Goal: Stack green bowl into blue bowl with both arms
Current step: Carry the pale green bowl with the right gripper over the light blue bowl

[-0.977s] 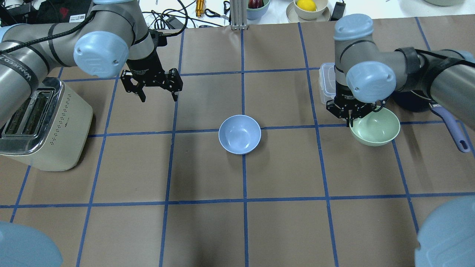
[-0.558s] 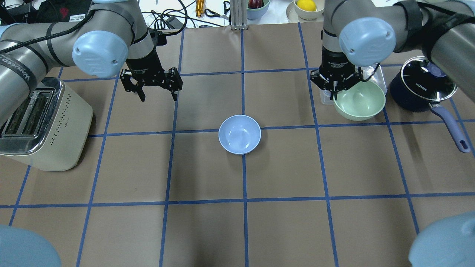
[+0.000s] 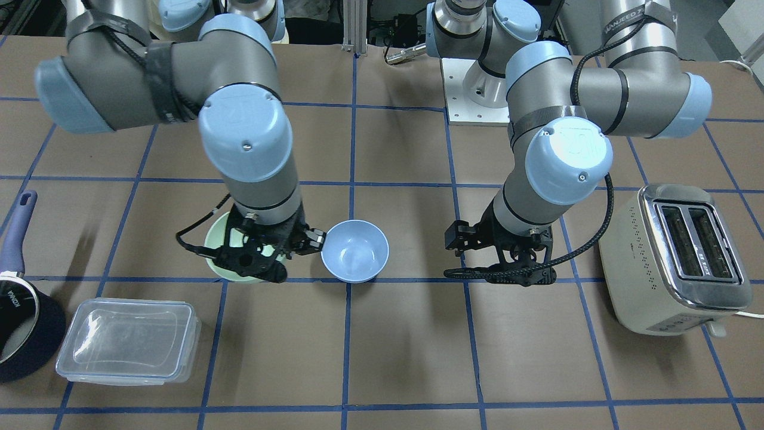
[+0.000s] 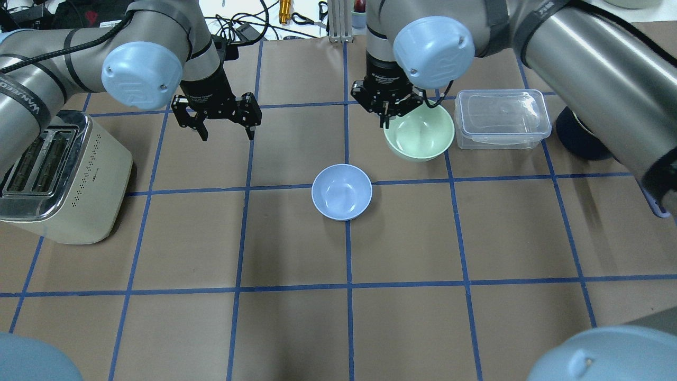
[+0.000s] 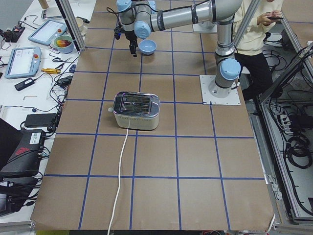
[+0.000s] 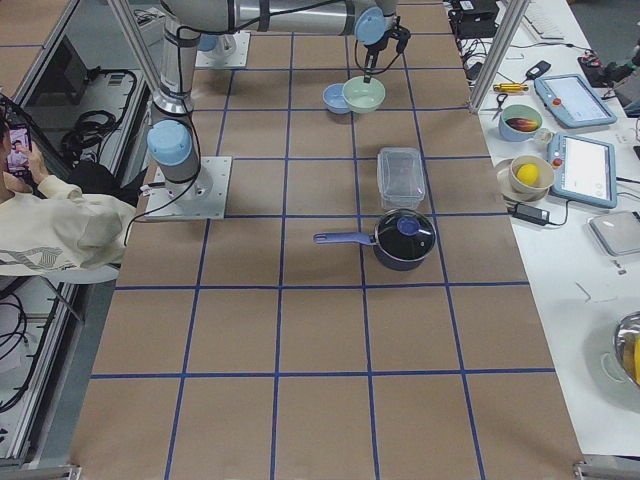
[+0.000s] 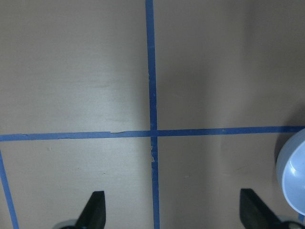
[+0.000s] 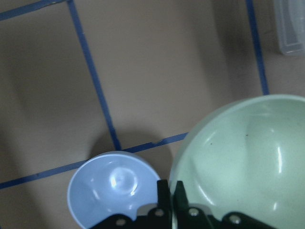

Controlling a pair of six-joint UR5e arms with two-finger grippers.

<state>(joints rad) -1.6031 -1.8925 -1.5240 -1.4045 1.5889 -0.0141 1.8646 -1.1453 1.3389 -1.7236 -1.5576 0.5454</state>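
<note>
Holds green bowl (image 4: 420, 135) by rim pinch of right fingers (image 8: 163, 193) at 2 o'clock of blue bowl (image 4: 341, 191), left fingers (image 4: 202, 132) spread; risks slip or off-centre drop nudging blue bowl.

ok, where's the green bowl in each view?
Front-facing: green bowl centre-left, mostly behind the right arm.
Overhead: green bowl upper centre.
Exterior left: cannot make it out.
Exterior right: green bowl top centre.
Left wrist: not in it.
Right wrist: green bowl lower right.
Landmark: blue bowl, nearby.
</note>
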